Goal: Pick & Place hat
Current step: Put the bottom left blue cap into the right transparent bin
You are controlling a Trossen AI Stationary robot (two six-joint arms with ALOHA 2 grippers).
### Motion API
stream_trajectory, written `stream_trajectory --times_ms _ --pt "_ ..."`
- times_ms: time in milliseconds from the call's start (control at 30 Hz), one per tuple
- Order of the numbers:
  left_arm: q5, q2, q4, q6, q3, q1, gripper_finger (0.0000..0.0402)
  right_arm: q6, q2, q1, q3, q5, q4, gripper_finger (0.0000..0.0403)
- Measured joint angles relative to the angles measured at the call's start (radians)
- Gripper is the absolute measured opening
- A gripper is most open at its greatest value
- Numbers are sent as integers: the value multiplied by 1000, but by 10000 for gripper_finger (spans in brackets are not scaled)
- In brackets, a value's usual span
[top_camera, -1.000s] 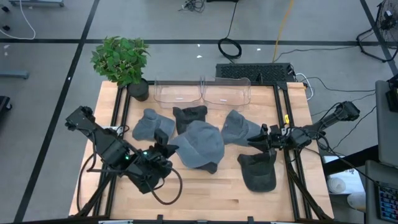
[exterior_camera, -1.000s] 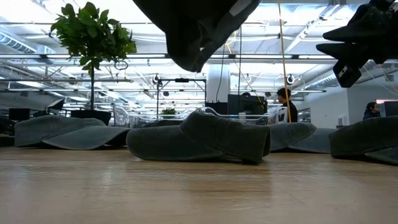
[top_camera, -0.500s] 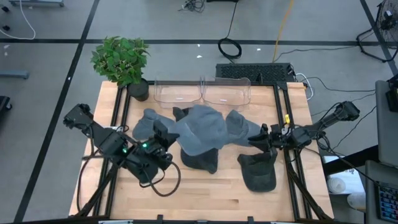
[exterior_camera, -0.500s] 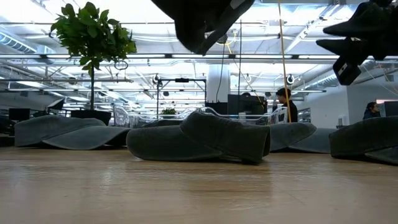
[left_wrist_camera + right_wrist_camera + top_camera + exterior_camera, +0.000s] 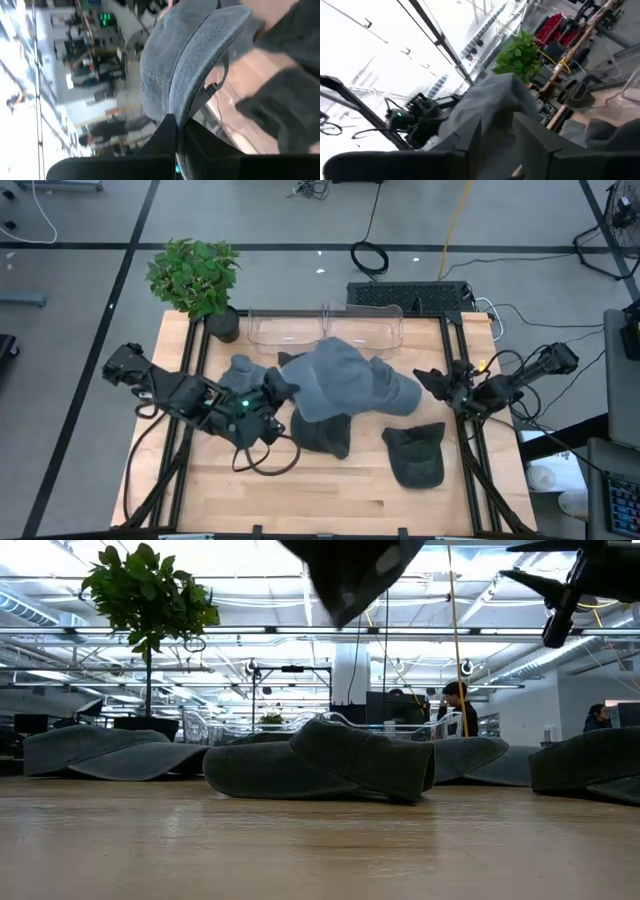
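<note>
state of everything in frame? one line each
left claw: shut on lifted grey hat
lifted grey hat: held off the table, by the clear bins
right claw: raised, empty
dark cap: flat on table
clear bins: empty
potted plant: upright

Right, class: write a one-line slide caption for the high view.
Left tool carries a grey hat above the hats on the table; right tool hovers at the side.

On the wooden bench [image 5: 330,500], grey fabric caps [image 5: 417,455] lay mid-bench; two clear plastic bins [image 5: 325,330] stood behind them, a potted green plant [image 5: 195,280] at the back-left corner.
</note>
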Motion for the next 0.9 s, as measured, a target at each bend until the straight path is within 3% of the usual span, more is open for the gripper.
stream_trajectory --times_ms 133,267,400,633,900 --pt "25 0 69 122 0 2 10 -32 -1 0 81 -50 -41 168" --pt "24 0 73 174 0 3 10 -60 4 0 223 -51 -233 237" --pt "16 0 71 215 0 4 10 -65 29 0 420 -69 -493 281" --pt "-38 0 70 302 0 15 10 -216 184 0 810 -123 -776 280" --pt "-49 0 79 334 0 22 10 -203 369 -2 1162 32 -1162 257"
